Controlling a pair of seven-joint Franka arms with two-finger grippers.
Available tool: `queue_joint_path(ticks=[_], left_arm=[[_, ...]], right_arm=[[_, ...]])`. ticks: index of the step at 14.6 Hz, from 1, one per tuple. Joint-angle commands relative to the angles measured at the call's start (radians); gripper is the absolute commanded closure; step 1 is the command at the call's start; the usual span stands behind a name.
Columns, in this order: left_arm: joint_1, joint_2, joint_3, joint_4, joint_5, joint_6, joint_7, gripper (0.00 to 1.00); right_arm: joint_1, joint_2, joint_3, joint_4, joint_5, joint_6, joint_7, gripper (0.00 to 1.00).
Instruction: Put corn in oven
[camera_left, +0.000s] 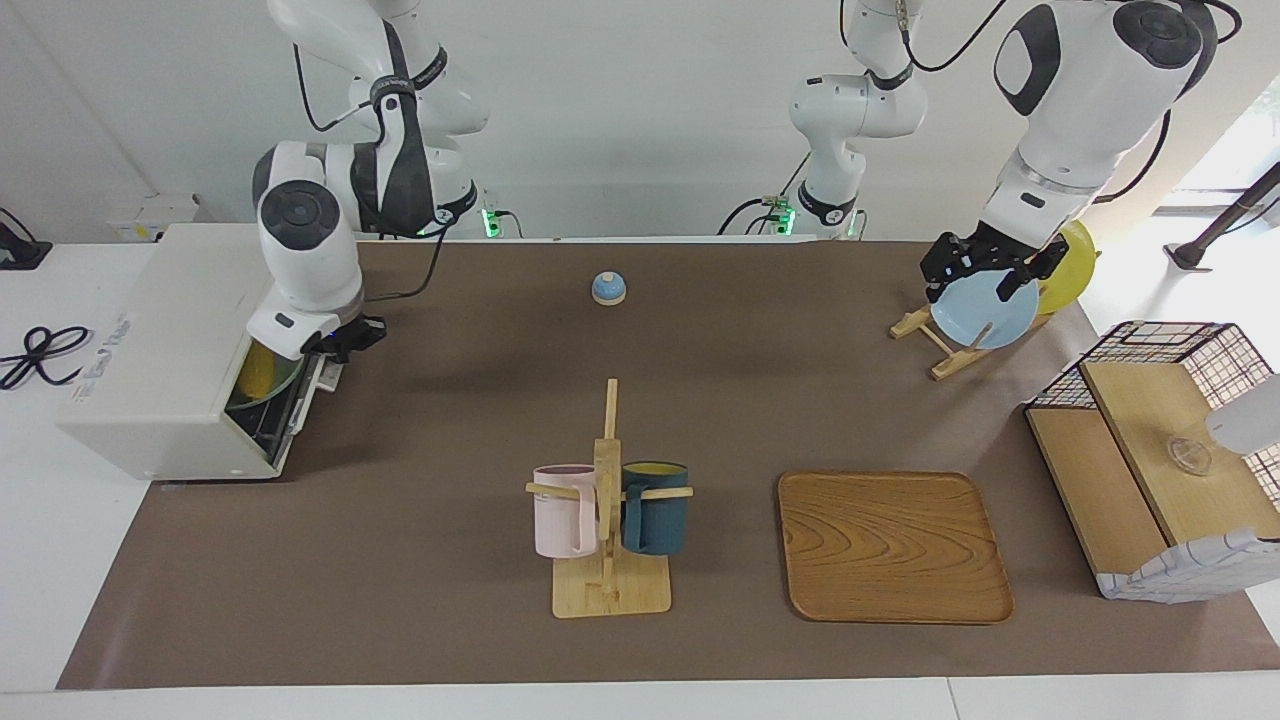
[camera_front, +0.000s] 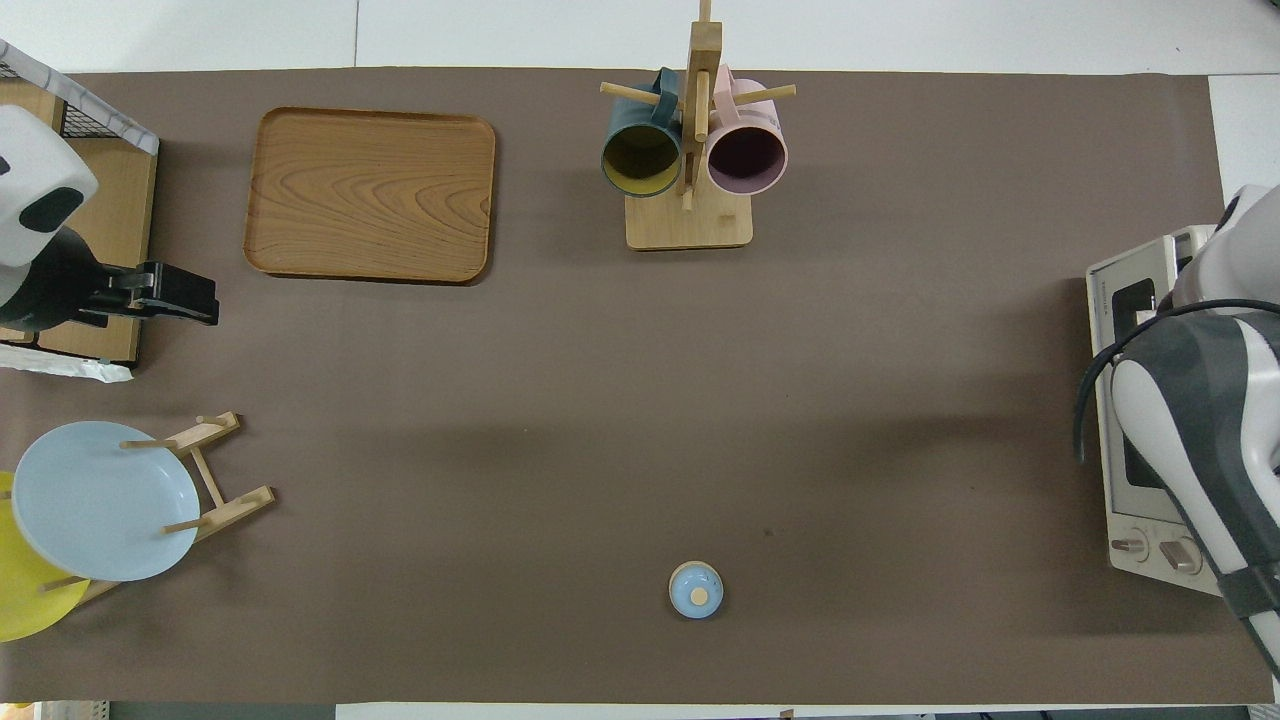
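Across the whole table lies a smooth brown mat (camera_left: 420, 560). At the right arm's end stands the oven (camera_left: 150, 360), a boxy off-white appliance with its door (camera_left: 305, 395) swung down open; the overhead view shows its knobs, while only the facing view shows what is inside. Inside its mouth sits the corn (camera_left: 257, 368), a smooth bright yellow cob, partly hidden by the arm. The right gripper (camera_left: 345, 340) hangs at the oven's opening, just above the door, and whether its fingers are parted cannot be told.

At the left arm's end stands a wire-and-wood basket box (camera_left: 1150, 440) with a small clear glass piece (camera_left: 1188, 455) on its wooden shelf. Beside it, toward the middle, lies a flat wooden tray (camera_left: 893, 546) with rounded corners and strong grain. A wooden mug rack (camera_left: 608, 520) holds a pink mug (camera_left: 562, 510) and a dark teal mug (camera_left: 655, 508) on its pegs. Nearer the robots, a wooden plate rack (camera_left: 935, 345) holds a pale blue plate (camera_left: 985, 312) and a yellow plate (camera_left: 1068, 265) upright. The left gripper (camera_left: 985, 262) hovers beside the basket box with its dark fingers spread apart, holding nothing. A small round blue lid with a knob (camera_left: 608, 288) sits alone, close to the robots.
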Motion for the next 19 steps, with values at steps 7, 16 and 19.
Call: queue_joint_path(ticks=[7,16,19], left_arm=[[0.01,-0.009,-0.005,-0.004,-0.014,-0.005,0.004,0.0],[0.01,-0.009,-0.005,-0.004,-0.014,-0.005,0.004,0.0],[0.01,-0.011,-0.004,-0.004,-0.014,-0.005,0.004,0.0]], right_arm=[[-0.059,0.026,-0.002,0.009,-0.002,0.031,-0.073,0.7],[-0.045,0.02,0.006,0.18,0.161,-0.114,-0.073,0.0],[-0.043,0.02,0.016,0.275,0.188,-0.197,-0.071,0.0]])
